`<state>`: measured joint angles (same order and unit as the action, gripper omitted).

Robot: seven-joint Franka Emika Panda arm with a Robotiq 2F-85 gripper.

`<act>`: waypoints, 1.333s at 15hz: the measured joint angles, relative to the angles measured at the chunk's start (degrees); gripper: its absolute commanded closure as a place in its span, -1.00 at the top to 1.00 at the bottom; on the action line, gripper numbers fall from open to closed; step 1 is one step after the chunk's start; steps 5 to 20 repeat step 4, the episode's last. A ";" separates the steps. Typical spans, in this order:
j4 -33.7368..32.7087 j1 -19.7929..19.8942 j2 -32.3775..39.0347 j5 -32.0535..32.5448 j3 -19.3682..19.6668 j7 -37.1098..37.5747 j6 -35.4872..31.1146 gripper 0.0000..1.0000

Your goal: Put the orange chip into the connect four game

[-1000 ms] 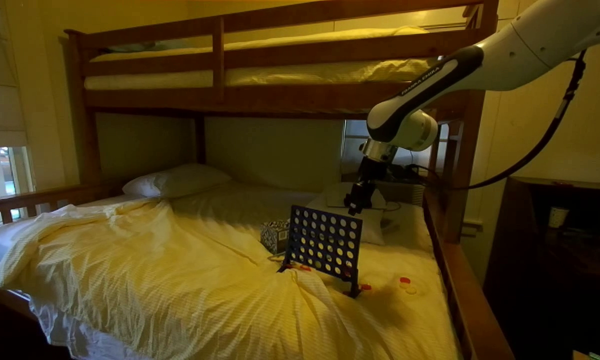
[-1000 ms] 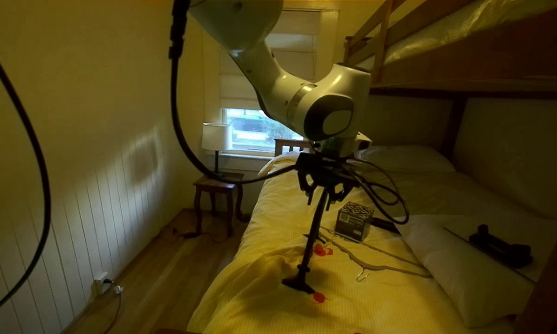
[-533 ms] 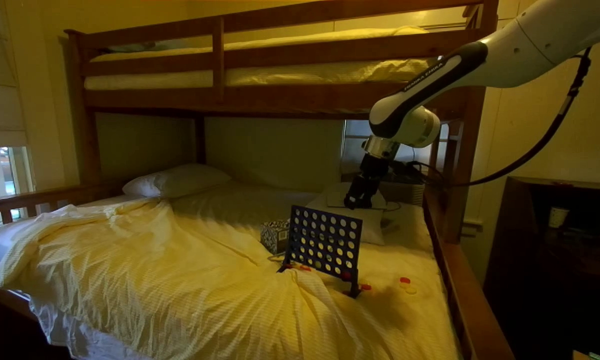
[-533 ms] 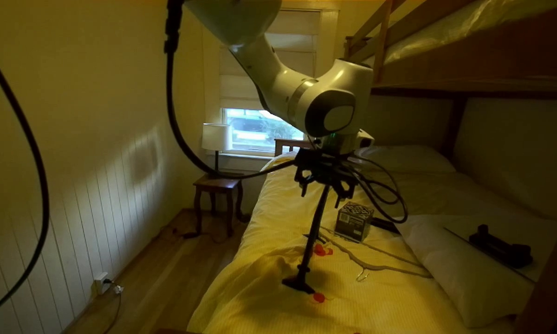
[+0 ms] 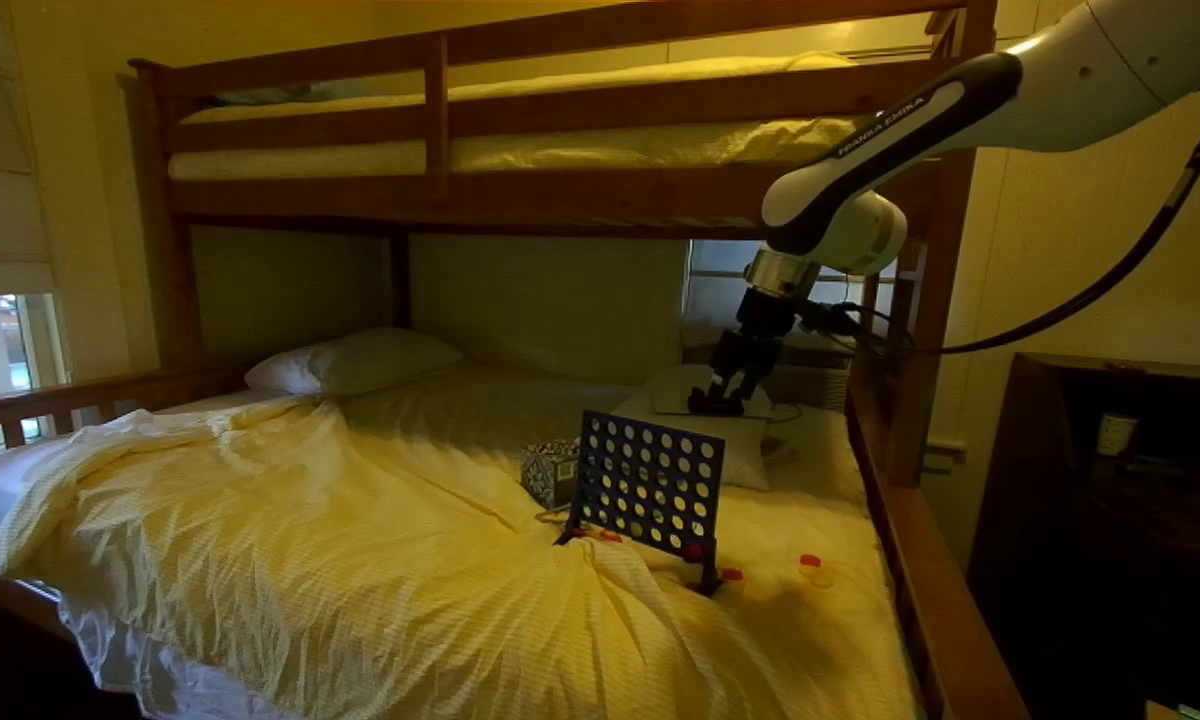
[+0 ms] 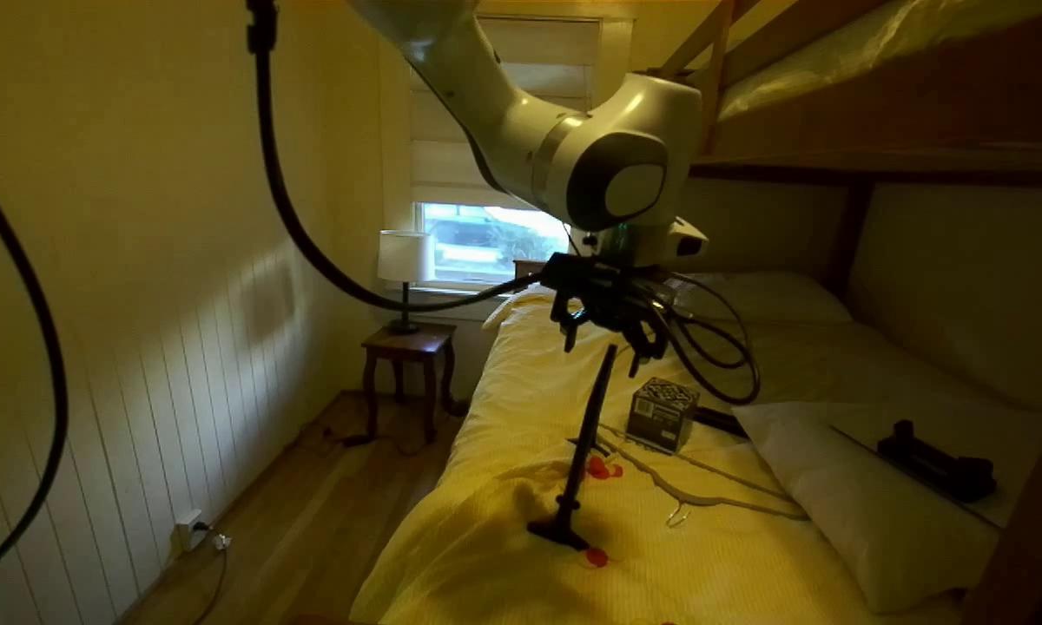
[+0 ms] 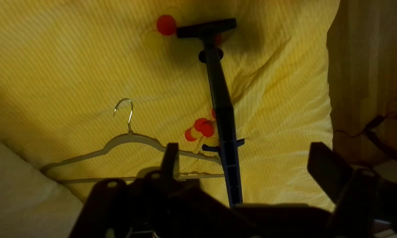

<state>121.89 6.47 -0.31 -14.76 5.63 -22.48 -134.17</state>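
Orange chip (image 7: 219,39): partly hidden by connect four game (image 7: 224,114), wrist view | fingers (image 7: 329,171): spread wide, holding nothing

The surface (image 7: 69,72) is wrinkly cloth with thin ridges, and the bed frame (image 5: 580,197) is smooth wood. The connect four game (image 7: 225,125) and the orange chips (image 7: 166,25) look like smooth plastic. The hanger (image 7: 129,137) is dull with a shiny metal hook (image 7: 130,118), and the tool (image 7: 244,146) looks dull too.
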 measured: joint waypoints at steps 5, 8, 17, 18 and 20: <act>2.57 0.00 -2.79 4.87 0.35 2.76 0.00 1.00; 2.57 0.00 -2.79 4.87 0.35 2.76 0.00 1.00; 2.57 0.00 -2.79 4.87 0.35 2.76 0.00 1.00; 2.57 0.00 -2.79 4.87 0.35 2.76 0.00 1.00; 2.57 0.00 -2.79 4.87 0.35 2.76 0.00 1.00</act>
